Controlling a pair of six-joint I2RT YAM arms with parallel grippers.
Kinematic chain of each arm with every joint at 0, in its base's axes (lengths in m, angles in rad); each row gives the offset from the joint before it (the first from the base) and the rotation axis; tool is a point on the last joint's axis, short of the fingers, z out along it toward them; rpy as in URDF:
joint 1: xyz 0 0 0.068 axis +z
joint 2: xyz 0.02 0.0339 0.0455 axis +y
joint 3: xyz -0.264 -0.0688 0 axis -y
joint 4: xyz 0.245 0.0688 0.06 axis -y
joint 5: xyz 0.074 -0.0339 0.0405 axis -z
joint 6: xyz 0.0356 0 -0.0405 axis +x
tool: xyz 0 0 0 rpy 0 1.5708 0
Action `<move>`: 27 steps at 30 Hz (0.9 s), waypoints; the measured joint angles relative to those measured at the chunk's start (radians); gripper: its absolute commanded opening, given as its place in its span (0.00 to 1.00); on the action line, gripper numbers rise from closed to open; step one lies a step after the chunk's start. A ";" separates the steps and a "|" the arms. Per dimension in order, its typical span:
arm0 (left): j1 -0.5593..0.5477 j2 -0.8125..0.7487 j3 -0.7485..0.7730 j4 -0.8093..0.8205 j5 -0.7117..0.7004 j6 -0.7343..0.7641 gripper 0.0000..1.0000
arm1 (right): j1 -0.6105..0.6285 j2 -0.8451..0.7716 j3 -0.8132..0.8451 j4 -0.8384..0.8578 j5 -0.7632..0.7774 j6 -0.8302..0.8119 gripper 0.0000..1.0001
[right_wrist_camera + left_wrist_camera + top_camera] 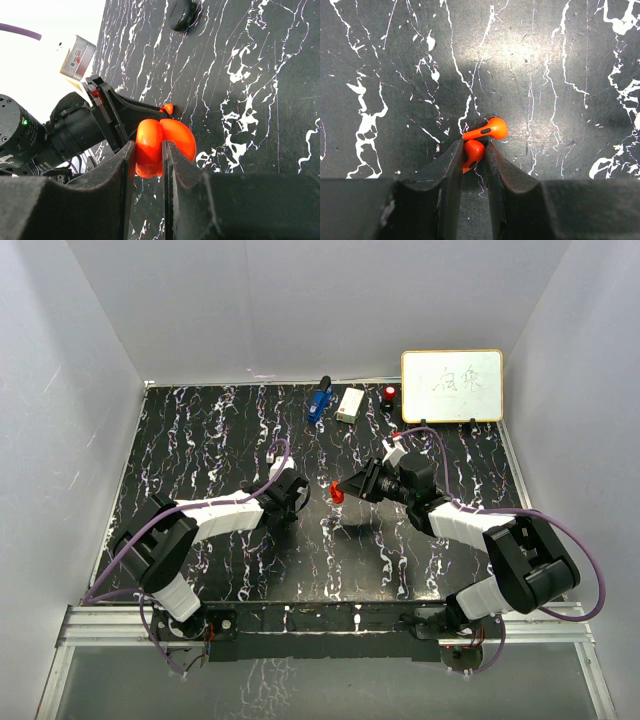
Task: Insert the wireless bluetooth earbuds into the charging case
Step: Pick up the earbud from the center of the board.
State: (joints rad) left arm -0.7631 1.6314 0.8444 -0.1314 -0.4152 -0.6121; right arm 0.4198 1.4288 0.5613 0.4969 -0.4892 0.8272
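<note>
Two small orange-red earbuds with black marks show in the left wrist view. One earbud [487, 130] lies on the black marbled table just past my fingertips. The other earbud [473, 153] sits between the fingers of my left gripper [474, 148], which is shut on it low at the table. In the top view the left gripper [296, 493] hides both earbuds. My right gripper [149, 146] is shut on the red charging case [149, 145], its lid [179, 138] swung open to the right. It holds the case [338, 490] just right of the left gripper.
A black round disc [181, 14] lies farther out on the table. At the back edge stand a blue object [319, 403], a white box [350, 405], a small red-topped item [389, 394] and a whiteboard [452, 386].
</note>
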 measured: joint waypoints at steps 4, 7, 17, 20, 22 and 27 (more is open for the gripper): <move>0.000 0.000 0.000 0.000 0.000 0.000 0.20 | 0.000 0.000 0.000 0.000 0.000 0.000 0.09; 0.000 0.000 0.000 -0.001 0.000 -0.001 0.20 | 0.000 0.000 0.000 0.000 0.000 0.000 0.09; -0.004 -0.002 0.000 -0.007 -0.003 -0.004 0.02 | 0.000 0.000 0.000 0.000 0.000 0.000 0.09; -0.005 -0.010 0.000 -0.026 -0.002 -0.005 0.00 | 0.000 0.000 0.000 0.000 0.000 0.000 0.09; -0.005 -0.023 0.000 -0.055 0.002 -0.005 0.00 | 0.000 0.000 0.000 0.000 0.000 0.000 0.09; -0.005 -0.117 0.000 -0.122 0.013 0.000 0.00 | 0.000 0.000 0.000 0.000 0.000 0.000 0.09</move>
State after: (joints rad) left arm -0.7681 1.5146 0.8448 -0.2531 -0.4019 -0.6121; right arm 0.4198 1.4288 0.5613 0.4969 -0.4896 0.8276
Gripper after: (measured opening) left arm 0.177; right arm 0.230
